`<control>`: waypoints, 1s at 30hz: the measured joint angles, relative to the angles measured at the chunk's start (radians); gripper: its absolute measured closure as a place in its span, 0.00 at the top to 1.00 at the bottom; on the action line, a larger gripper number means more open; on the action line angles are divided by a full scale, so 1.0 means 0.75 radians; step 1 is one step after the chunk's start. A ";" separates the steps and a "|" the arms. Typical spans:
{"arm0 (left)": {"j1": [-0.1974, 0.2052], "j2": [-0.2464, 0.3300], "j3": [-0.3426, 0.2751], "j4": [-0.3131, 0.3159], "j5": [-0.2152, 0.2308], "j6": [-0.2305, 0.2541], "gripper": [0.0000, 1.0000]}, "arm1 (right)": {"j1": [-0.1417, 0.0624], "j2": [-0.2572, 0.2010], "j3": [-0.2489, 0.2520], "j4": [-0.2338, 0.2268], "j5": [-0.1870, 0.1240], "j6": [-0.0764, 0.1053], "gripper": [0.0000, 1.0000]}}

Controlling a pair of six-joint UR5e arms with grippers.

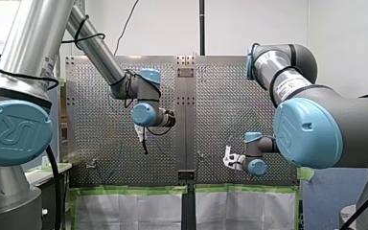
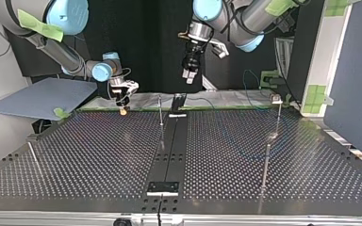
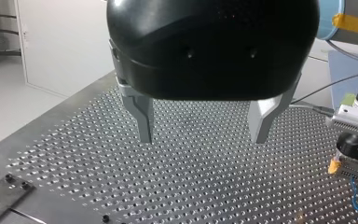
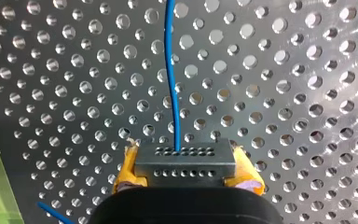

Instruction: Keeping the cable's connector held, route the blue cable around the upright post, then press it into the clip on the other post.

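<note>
Jaws: my right gripper (image 2: 122,101) is clamping the connector (image 4: 185,163) between yellow pads (image 4: 127,170), my left gripper (image 3: 203,135) is hanging wide, empty | blue cable (image 4: 171,70) is running straight ahead from the connector over the bench (image 2: 99,155) | top view: upright post (image 2: 160,113) is standing just right of the right gripper, clip post (image 2: 278,106) well right; right arm is looking nearer.

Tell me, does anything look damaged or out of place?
Only one small thing: the yellow pads of my right gripper, shut on the connector, look frayed at their edges. The blue cable looks undamaged.
</note>
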 joint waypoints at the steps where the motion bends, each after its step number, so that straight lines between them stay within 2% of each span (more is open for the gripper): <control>1: 0.000 0.011 -0.011 0.000 -0.001 0.000 1.00 | -0.001 0.000 0.000 0.000 0.001 -0.001 0.00; 8: 0.000 0.086 -0.086 0.003 -0.002 -0.001 1.00 | -0.020 -0.001 0.011 -0.008 0.002 -0.032 0.00; 18: 0.000 0.211 -0.211 0.012 -0.010 0.005 1.00 | -0.050 -0.010 0.030 -0.032 -0.002 -0.046 0.00; 25: 0.004 0.297 -0.297 0.078 -0.004 -0.019 1.00 | -0.078 -0.070 0.066 -0.036 -0.004 -0.047 0.00; 30: 0.002 0.316 -0.359 0.139 -0.002 -0.020 1.00 | -0.095 -0.130 0.086 0.004 -0.004 -0.047 0.00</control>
